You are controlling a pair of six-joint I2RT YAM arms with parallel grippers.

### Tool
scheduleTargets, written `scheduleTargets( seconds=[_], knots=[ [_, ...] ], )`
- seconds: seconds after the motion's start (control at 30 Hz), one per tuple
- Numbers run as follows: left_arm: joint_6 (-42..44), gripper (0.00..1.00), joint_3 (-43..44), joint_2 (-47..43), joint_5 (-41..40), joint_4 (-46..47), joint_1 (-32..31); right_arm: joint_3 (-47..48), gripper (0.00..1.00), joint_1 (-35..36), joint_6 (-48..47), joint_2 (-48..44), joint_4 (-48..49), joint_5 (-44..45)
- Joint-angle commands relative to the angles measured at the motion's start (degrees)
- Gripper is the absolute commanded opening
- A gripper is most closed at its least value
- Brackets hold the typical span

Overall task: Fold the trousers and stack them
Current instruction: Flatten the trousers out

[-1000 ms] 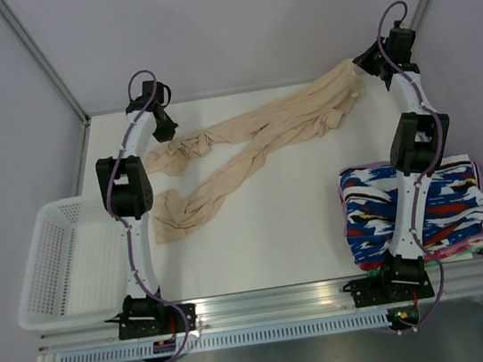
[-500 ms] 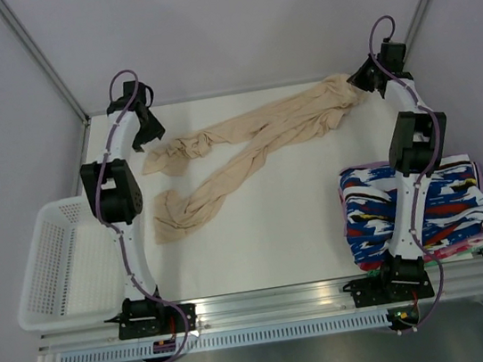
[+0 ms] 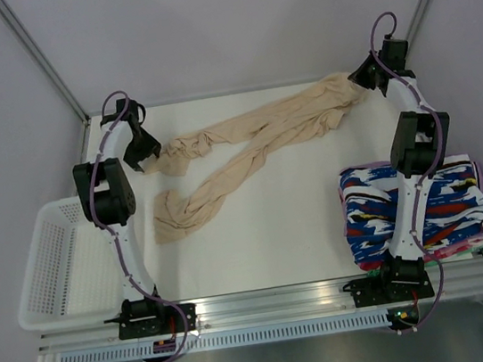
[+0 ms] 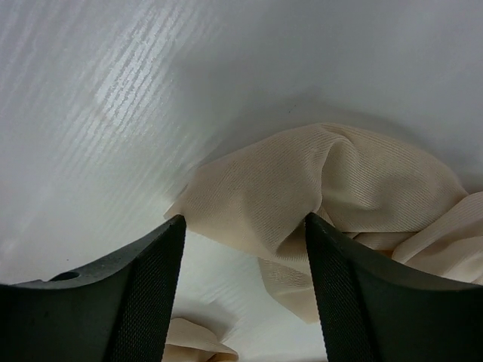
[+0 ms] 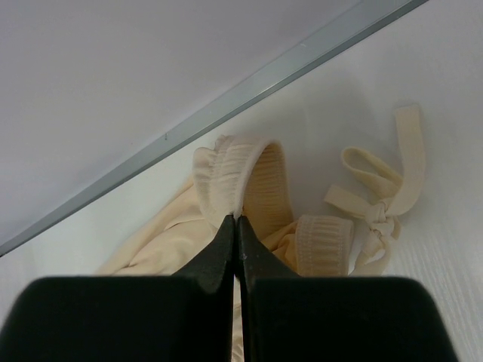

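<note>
**Beige trousers stretched across the far side of a white bench between two robot arms**

Seen from above, the trousers [image 3: 254, 143] lie on the far half of the bench [image 3: 277, 239], rumpled and unfolded. The waist sits at the far right corner. From there the two long legs run leftward, lying close together at first and then parting. One leg ends in a bunch at the far left. The other slants toward the near side and ends in a crumpled heap left of the middle.

The right arm [image 3: 416, 143] reaches to the far right corner. Its wrist camera shows the jaws clenched tight on the edge of the gathered elastic waistband [image 5: 253, 177], which arches up just beyond the tips. A tied drawstring [image 5: 377, 200] lies on the bench just to the right of the waistband. A metal rail [image 5: 249, 87] runs along the foot of the wall behind it.

The left arm [image 3: 99, 192] reaches to the far left, where its jaws sit just beside the end of the far leg. Its wrist camera shows the two dark fingers [image 4: 147, 294] spread well apart and grasping nothing. The ribbed beige cloth lies on the bench just beyond them, with a fold of it showing in the gap between them.

A stack of patterned garments [image 3: 448, 206] in blue, white, red and black rests at the near right of the bench, partly behind the right arm. A white mesh basket [image 3: 55, 261] stands at the bench's left edge, well apart from the trousers.
</note>
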Motion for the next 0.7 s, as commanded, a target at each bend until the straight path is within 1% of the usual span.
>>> scheduleTargets(
  seconds=[0.0,0.03,0.07,0.13,0.17,0.2,0.27,0.3,0.43,0.47,0.53,0.57,0.6,0.67],
  knots=[
    [-2.6,0.69,-1.2,1.2,2.8,2.5,0.0,-0.1,0.00,-0.1,-0.8,-3.9,0.3,0.5],
    [-2.7,0.67,-1.6,1.4,3.3,3.7,0.0,-0.1,0.00,-0.1,-0.7,-3.9,0.3,0.7],
    [-2.8,0.62,-1.8,1.4,4.5,4.3,-0.1,0.0,0.00,-0.1,-0.5,-3.9,0.3,0.8],
    [-3.0,0.46,-1.5,2.3,5.2,4.9,-0.1,0.2,0.00,-0.1,-0.3,-3.8,0.3,0.9],
    [-3.5,0.37,-1.2,2.7,5.4,5.1,0.0,0.4,0.00,0.0,0.0,-3.8,0.5,0.9],
    [-3.6,0.20,-0.4,2.9,5.3,5.1,0.0,0.3,0.00,0.0,0.1,-3.8,0.6,0.8],
    [-3.3,0.02,1.0,3.9,4.8,4.5,0.2,0.9,0.00,0.0,0.1,-3.9,0.6,0.7],
    [-2.8,0.02,3.2,4.0,4.6,4.4,0.5,1.6,0.00,0.0,-0.3,-3.9,0.3,0.6],
    [1.9,0.02,9.0,-0.5,1.5,5.1,3.3,7.1,0.00,-0.1,-1.5,-4.9,-2.3,0.6],
    [4.8,0.02,10.4,-3.2,-1.4,5.1,4.7,7.7,0.00,-0.1,-1.7,-5.3,-2.3,0.6],
    [8.5,0.02,15.9,-5.7,-4.2,5.8,5.9,8.5,0.00,-0.1,-1.8,-7.6,-1.6,0.9],
    [12.1,0.02,17.4,-8.3,-6.5,6.2,6.8,8.3,0.00,-0.1,-1.7,-8.5,-0.3,1.0],
    [14.2,0.02,19.1,-9.8,-7.5,8.6,7.2,8.2,0.00,-0.1,-1.6,-9.4,0.4,1.3],
    [20.2,0.02,18.6,-14.6,-10.0,11.8,7.2,8.2,0.00,-0.1,-1.7,-11.8,2.0,1.5]
  ],
)
